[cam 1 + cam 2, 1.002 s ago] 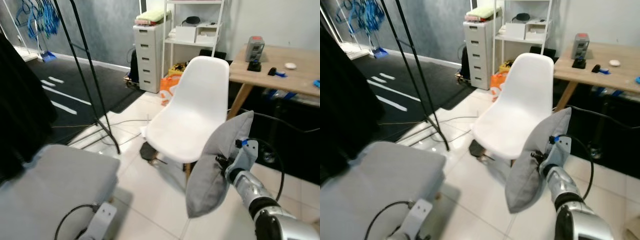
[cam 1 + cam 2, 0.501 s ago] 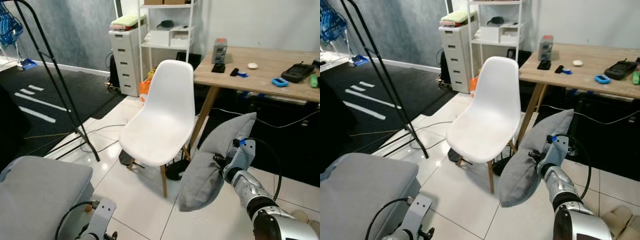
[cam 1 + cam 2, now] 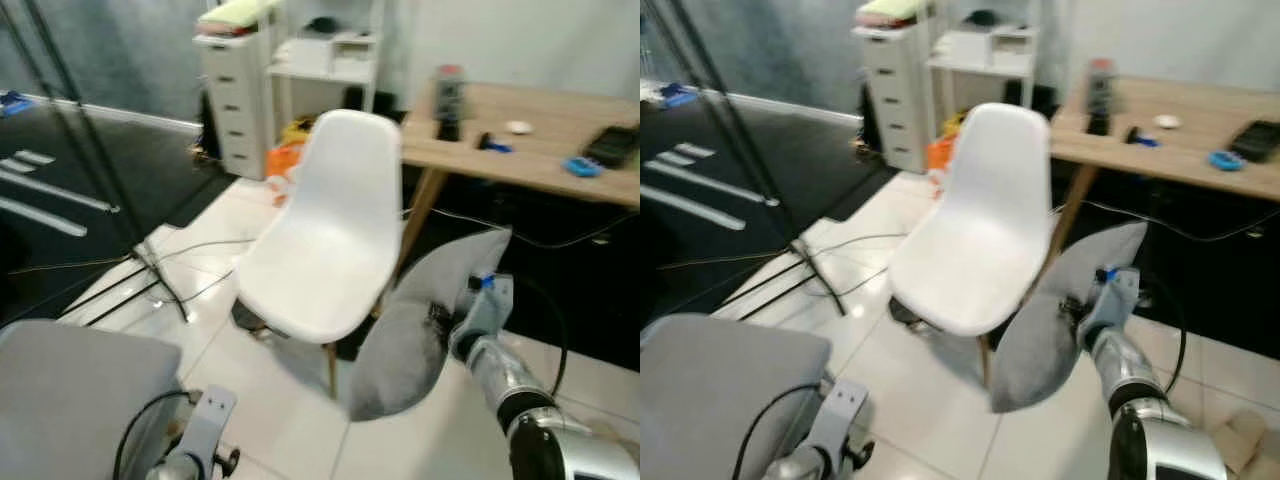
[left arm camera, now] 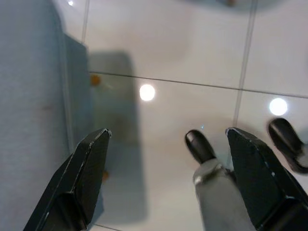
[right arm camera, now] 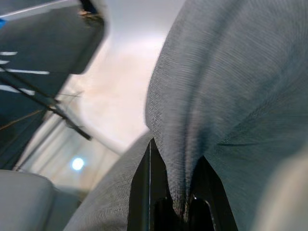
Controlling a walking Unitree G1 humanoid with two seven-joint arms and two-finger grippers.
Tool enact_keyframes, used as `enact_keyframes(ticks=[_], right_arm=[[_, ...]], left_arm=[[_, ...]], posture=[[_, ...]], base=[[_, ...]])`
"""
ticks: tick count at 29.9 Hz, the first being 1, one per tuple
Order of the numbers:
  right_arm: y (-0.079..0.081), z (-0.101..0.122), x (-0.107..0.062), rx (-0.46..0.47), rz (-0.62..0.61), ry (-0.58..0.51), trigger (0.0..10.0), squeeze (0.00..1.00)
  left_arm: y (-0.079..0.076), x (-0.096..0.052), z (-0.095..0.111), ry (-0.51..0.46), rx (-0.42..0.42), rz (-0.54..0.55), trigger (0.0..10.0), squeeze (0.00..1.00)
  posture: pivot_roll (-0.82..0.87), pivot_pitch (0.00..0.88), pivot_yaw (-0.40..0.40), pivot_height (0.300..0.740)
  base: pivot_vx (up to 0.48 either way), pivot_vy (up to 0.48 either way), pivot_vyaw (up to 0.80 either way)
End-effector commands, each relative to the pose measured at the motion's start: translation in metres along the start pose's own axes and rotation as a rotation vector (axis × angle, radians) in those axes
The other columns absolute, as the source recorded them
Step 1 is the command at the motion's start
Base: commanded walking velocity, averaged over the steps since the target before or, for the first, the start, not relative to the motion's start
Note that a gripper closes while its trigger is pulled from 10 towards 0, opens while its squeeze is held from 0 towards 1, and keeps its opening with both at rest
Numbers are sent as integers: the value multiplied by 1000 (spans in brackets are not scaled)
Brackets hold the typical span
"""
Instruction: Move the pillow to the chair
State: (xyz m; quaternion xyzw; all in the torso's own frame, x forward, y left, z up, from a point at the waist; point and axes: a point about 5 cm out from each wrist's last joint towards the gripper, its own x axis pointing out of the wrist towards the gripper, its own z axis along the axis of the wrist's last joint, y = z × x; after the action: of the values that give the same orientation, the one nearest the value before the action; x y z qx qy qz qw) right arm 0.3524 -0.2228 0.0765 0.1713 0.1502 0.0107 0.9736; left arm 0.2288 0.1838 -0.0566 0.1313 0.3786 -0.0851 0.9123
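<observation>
Right gripper (image 5: 179, 190) is pinched tight on a fold of the grey pillow (image 3: 410, 325), which hangs limp just beside the white chair (image 3: 325, 250). Looks soft, light and floppy, so an edge pinch should do. Left gripper (image 4: 168, 168) hangs open over the floor.

head eyes look down on one chair (image 3: 325, 240); wrist cameras sit close.

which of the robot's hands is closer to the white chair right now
Right. The right hand, clamped on the grey pillow, is just beside the white chair seat. The left hand hangs low over the floor, farther away.
</observation>
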Motion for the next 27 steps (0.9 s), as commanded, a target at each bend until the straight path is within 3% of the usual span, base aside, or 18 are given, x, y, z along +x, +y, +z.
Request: enact_keyframes(ticks=[1,27], right_arm=[[10,16,4,-12,52,-74,10000,0],[7,17,4,-13,37,-66,10000,0]], left_arm=[[4,-2,-7,32,4,5,10000,0],[4,-2,-7,33,0,2,10000,0]], posture=[[-212,33,37,740],[-213,36,39,740]], base=[[465,0,0],[466,0,0]])
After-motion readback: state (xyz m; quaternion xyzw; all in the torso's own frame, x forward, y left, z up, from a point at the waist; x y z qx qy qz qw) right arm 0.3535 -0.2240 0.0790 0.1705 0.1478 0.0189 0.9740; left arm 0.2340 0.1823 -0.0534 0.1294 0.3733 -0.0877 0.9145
